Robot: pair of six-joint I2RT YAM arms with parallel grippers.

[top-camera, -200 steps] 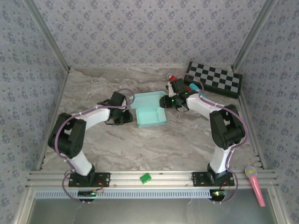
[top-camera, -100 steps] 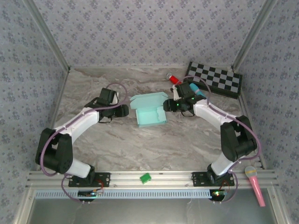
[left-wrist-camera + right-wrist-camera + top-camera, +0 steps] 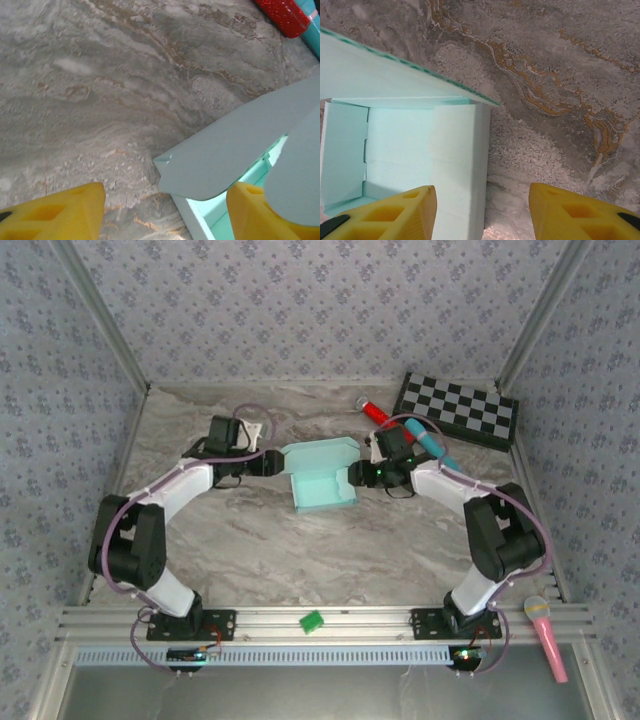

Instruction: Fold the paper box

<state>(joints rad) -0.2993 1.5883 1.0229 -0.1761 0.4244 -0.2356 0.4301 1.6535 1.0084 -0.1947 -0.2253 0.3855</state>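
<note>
Left gripper (image 3: 270, 462) sits at the left edge of the paper box (image 3: 322, 480), its jaws apart. The box rests mid-table (image 3: 300, 560) with its lid flap up. Right gripper (image 3: 356, 475) is at the box's right edge, jaws also apart.

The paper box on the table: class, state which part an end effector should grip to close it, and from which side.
Probably the open lid of the paper box, at its left edge, coming from the left arm's side. It is thin card raised off the far wall, so that edge stands free above the table for a pinch.
</note>
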